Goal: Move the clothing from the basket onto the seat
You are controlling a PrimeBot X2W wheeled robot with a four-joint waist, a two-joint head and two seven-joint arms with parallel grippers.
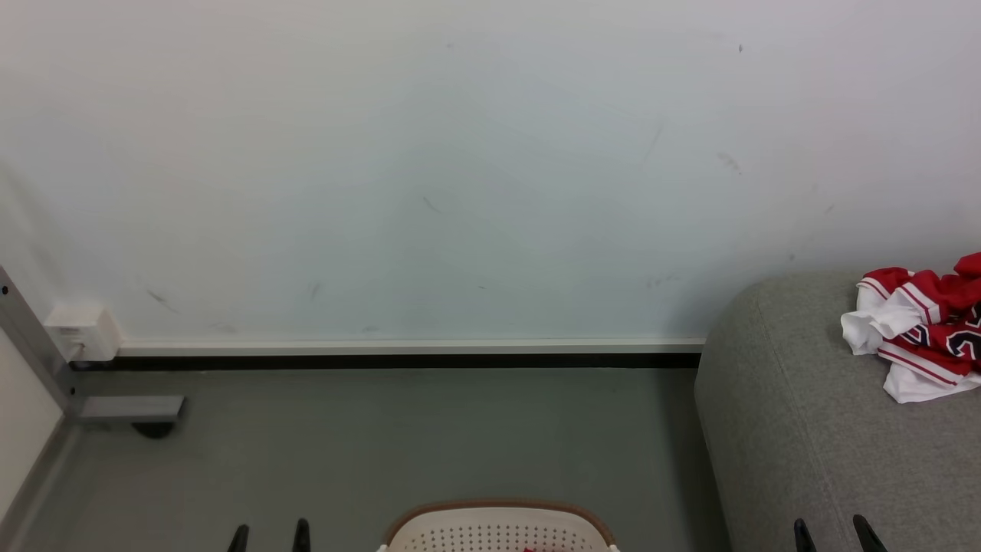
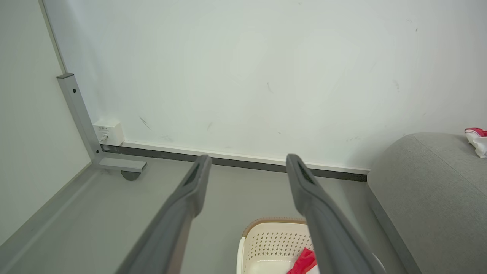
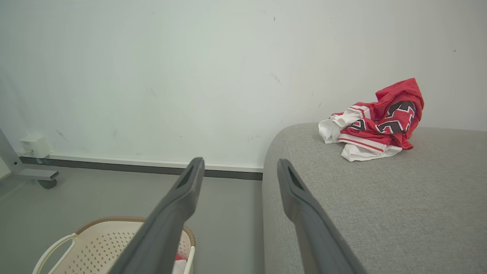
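From my remote station, the head view had the basket (image 1: 460, 537) at six o'clock on the grey floor (image 1: 383, 445), a scrap of red clothing (image 2: 304, 262) lying inside it. The seat (image 1: 797, 429) stood at four o'clock, near the basket, and a crumpled red-and-white jersey (image 1: 916, 330) with dark numbers lay on it at three o'clock, close to the wall (image 1: 460, 153). I had the left gripper (image 1: 270, 538) at seven o'clock and the right gripper (image 1: 834, 535) at five, their dark tips at the bottom edge, each with fingers spread wide and holding nothing.
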